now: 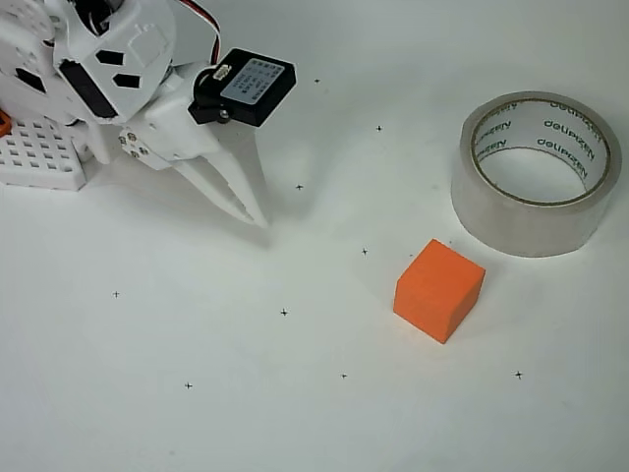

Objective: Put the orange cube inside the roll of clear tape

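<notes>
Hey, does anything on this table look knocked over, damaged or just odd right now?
Nothing stands out. The roll of clear tape lies flat with its core facing up, the orange cube sits intact on the table beside it, not touching, and the end effector is off to the left, holding nothing.

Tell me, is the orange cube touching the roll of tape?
Apart. In the overhead view, a thin strip of white table shows between the orange cube and the roll of tape.
</notes>
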Motion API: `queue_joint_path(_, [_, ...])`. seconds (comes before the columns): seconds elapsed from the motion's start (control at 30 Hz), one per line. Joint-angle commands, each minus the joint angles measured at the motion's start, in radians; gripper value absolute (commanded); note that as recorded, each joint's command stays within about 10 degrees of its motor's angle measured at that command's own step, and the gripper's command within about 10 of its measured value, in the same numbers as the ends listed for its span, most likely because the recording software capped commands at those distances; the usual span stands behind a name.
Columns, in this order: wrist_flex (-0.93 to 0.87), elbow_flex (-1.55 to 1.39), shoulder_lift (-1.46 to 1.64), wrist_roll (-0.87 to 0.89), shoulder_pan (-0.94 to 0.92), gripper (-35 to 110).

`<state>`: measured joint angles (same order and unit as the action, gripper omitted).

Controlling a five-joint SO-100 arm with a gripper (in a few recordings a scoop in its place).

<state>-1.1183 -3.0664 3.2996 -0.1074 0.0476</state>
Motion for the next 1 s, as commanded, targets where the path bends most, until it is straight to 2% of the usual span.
queue_joint_path(0.0, [0.009,0.018,0.008,0.003,0.015,0])
queue_joint_path(0.27, [0.023,0.034,-0.04,0.061,0.026,0])
queue_joint_path(0.5, [0.155,0.248,-0.449,0.04,0.031,0])
queue_joint_path(0.97, [0.156,0.629,-1.192,-0.032,0.054,3])
